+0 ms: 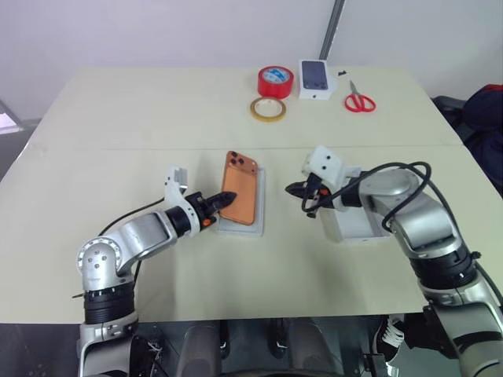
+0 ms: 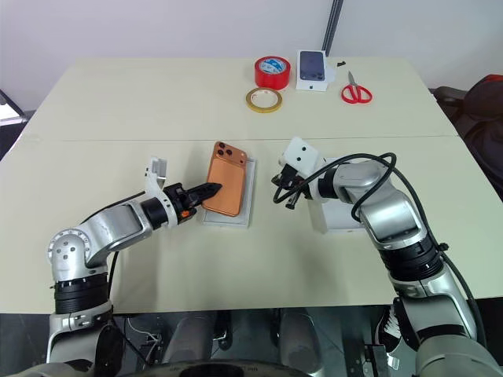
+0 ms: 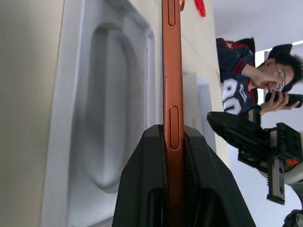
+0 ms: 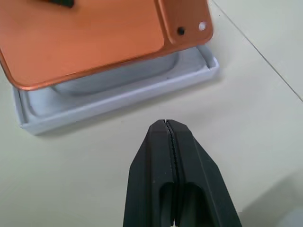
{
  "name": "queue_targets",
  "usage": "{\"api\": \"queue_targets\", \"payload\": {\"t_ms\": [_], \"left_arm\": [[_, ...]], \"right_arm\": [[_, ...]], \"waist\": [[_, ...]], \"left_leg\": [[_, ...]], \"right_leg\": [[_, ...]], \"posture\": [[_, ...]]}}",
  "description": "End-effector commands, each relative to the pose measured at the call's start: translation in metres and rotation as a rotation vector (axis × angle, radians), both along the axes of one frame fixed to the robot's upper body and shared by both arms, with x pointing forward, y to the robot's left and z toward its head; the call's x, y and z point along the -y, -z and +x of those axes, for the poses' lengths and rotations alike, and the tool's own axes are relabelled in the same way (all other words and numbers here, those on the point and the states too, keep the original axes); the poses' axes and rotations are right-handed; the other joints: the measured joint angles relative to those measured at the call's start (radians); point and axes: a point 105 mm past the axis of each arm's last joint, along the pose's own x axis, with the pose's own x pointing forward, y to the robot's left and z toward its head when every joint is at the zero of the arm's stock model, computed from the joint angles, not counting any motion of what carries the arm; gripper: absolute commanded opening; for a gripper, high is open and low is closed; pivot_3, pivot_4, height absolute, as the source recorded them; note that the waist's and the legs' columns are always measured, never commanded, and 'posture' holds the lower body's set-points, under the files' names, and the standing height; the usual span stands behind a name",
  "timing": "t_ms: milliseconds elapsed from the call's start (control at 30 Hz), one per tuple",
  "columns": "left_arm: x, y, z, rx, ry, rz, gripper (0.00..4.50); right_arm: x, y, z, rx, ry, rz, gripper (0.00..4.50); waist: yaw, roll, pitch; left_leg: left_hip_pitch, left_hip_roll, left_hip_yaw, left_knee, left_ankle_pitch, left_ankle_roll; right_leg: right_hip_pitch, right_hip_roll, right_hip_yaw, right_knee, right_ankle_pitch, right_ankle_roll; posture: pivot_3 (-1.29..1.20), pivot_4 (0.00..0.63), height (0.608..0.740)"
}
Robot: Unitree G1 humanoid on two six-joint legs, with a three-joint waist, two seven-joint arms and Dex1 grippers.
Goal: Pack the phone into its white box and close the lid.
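**Phone held on edge above the tray**

My left gripper [image 1: 224, 201] is clamped on the slim, smooth orange metal phone [image 1: 240, 188], tilting it over the shallow white cardboard box [image 1: 257, 224], whose moulded oval-recessed insert [image 3: 106, 109] lies bare. My right gripper [image 4: 166, 130] hovers with its fingers pressed together, holding nothing. Under the right arm sits the white rectangular lid [image 1: 357, 228]. Farther back lie a red tape roll [image 1: 276, 81] and red-handled scissors [image 1: 359, 100].

A lab-like test room: bare pale table [image 1: 157, 110], plain white wall [image 1: 157, 31], and a seated person [image 3: 251, 80] watching.
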Motion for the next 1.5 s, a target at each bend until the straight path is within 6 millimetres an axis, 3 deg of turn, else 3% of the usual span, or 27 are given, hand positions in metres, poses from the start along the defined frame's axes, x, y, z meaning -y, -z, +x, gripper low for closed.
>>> {"api": "queue_targets", "payload": {"t_ms": [33, 833, 1100, 1367, 1500], "left_arm": [[0.006, -0.007, 0.002, 0.019, 0.013, -0.020, 0.02], [0.017, 0.001, 0.005, 0.011, 0.057, 0.028, 0.02], [0.016, -0.007, -0.001, 0.049, 0.099, 0.055, 3.77], [-0.009, -0.033, -0.013, 0.173, 0.134, 0.150, 3.77], [-0.025, -0.036, -0.014, 0.215, 0.113, 0.250, 3.77]], "right_arm": [[0.004, -0.013, 0.001, 0.047, 0.010, 0.012, 0.00], [0.005, -0.009, 0.007, 0.050, 0.030, -0.003, 0.00], [0.006, -0.008, 0.007, 0.053, 0.038, -0.008, 0.00], [0.006, -0.010, 0.007, 0.060, 0.032, -0.016, 0.00], [0.003, -0.011, 0.008, 0.064, 0.022, -0.024, 0.00]], "waist": [[0.002, 0.000, 0.000], [0.007, -0.001, 0.000], [0.007, -0.001, 0.000], [0.002, 0.000, 0.001], [0.003, 0.001, 0.002]], "left_leg": [[0.000, 0.000, 0.000, 0.000, 0.000, 0.000], [-0.002, -0.001, 0.000, 0.002, 0.000, 0.001], [-0.002, -0.001, 0.000, 0.003, 0.000, 0.001], [-0.001, 0.000, 0.000, 0.002, 0.000, 0.001], [-0.001, 0.000, 0.000, 0.002, 0.000, 0.001]], "right_leg": [[0.000, 0.000, 0.000, 0.000, 0.000, 0.000], [0.001, -0.002, 0.000, -0.001, 0.000, 0.001], [0.001, -0.002, 0.000, -0.001, 0.000, 0.001], [0.001, -0.001, 0.000, 0.000, 0.000, 0.001], [0.000, -0.002, 0.000, -0.001, 0.000, 0.001]], "posture": [[0.00, 0.150, 0.730], [0.00, 0.150, 0.730], [0.00, 0.150, 0.730], [0.00, 0.150, 0.730], [0.00, 0.150, 0.730]]}}
